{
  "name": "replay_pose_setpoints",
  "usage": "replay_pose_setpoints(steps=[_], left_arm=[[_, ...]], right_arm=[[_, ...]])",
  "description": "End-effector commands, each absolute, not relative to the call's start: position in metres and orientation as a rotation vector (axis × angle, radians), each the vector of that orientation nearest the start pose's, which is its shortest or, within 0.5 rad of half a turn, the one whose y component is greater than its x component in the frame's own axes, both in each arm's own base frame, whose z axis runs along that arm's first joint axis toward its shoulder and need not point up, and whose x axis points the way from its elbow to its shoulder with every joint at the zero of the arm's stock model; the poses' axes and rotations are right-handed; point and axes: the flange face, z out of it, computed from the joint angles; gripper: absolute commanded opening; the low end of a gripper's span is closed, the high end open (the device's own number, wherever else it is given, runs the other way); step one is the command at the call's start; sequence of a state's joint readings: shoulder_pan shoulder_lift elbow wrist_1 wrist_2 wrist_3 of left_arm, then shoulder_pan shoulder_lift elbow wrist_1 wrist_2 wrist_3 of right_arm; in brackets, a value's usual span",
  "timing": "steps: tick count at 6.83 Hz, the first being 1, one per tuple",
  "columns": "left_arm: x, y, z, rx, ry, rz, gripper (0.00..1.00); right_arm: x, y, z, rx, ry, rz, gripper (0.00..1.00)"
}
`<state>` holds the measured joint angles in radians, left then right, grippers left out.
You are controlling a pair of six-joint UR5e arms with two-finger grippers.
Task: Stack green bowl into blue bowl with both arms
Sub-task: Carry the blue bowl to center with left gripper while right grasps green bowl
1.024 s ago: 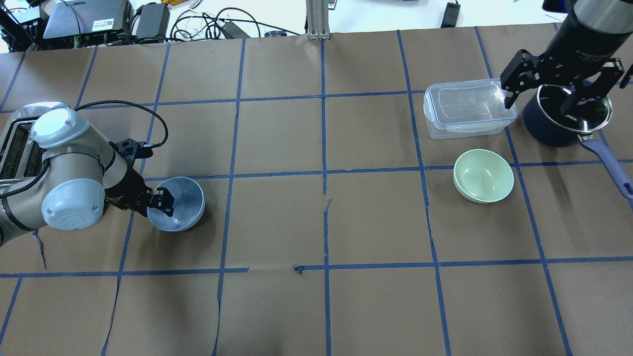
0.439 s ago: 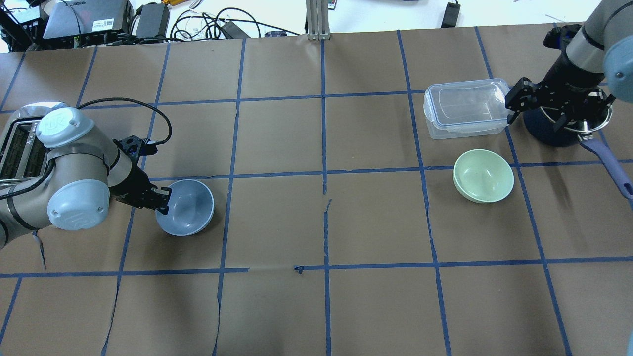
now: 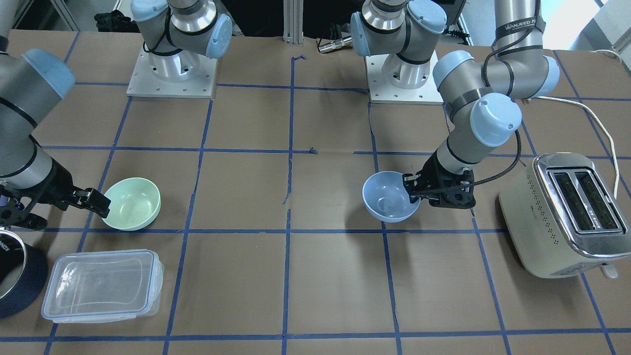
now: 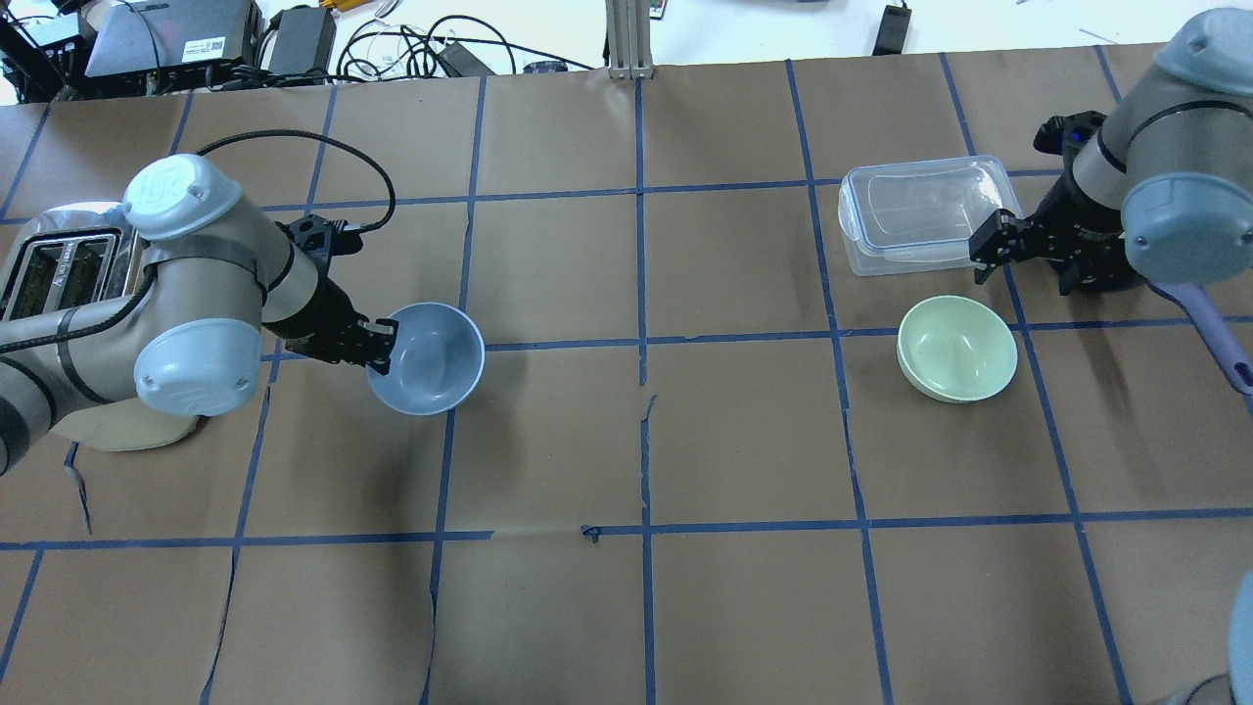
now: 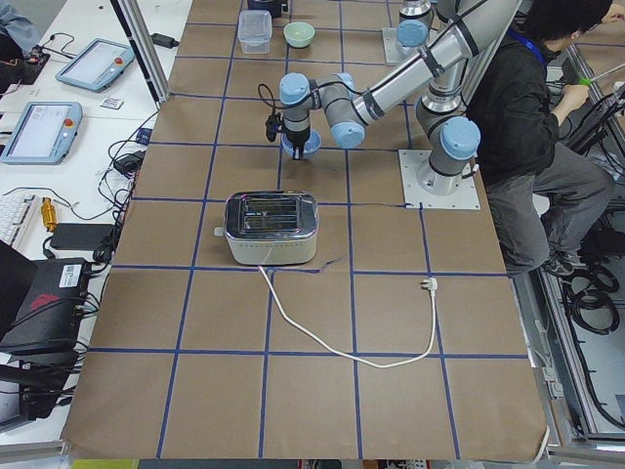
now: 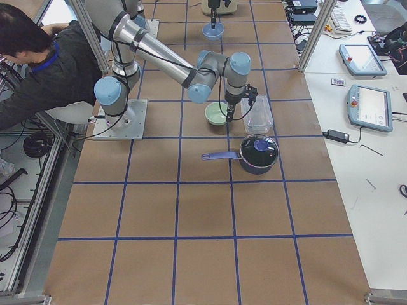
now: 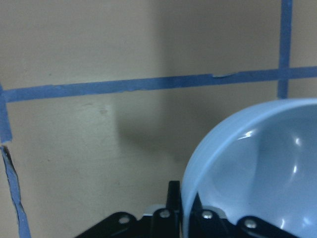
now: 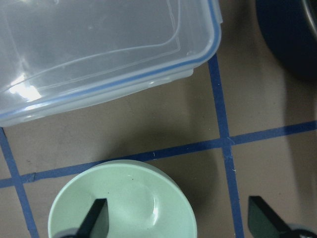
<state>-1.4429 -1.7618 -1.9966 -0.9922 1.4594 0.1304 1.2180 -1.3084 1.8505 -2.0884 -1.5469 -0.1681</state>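
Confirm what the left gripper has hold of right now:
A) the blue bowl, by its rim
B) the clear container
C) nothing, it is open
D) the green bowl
A: the left gripper is shut on the rim of the blue bowl, while the green bowl sits far off on the robot's right side, out of its grasp.
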Motion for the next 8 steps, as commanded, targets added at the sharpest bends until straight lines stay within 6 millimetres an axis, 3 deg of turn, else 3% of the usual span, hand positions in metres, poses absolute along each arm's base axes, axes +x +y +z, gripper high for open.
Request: replay_pose_setpoints(steps=[1, 2, 3, 4, 7, 8], left_arm=[[-0.190, -0.534, 0.264, -0.159, 3.309, 0.025, 0.00], [-0.225, -0.529, 0.247, -0.166, 3.302, 0.070, 0.00], [-0.244, -0.535, 0.234, -0.170, 3.325, -0.028, 0.00], [-0.262, -0.533, 0.219, -0.188, 3.357, -0.002, 0.00], [-0.280, -0.529, 0.196, -0.278, 3.389, 0.089, 0.00], [-0.287, -0.530, 0.189, -0.286, 3.422, 0.105, 0.00]], right_arm=[[-0.061, -0.557, 0.245, 0.270, 3.093, 0.071, 0.98], [-0.061, -0.557, 0.236, 0.270, 3.088, 0.096, 0.96], [-0.060, -0.554, 0.224, 0.260, 3.079, 0.131, 0.96], [-0.060, -0.552, 0.222, 0.255, 3.077, 0.138, 0.96], [-0.058, -0.546, 0.205, 0.252, 3.066, 0.193, 0.92], [-0.058, -0.544, 0.202, 0.254, 3.063, 0.204, 0.80]])
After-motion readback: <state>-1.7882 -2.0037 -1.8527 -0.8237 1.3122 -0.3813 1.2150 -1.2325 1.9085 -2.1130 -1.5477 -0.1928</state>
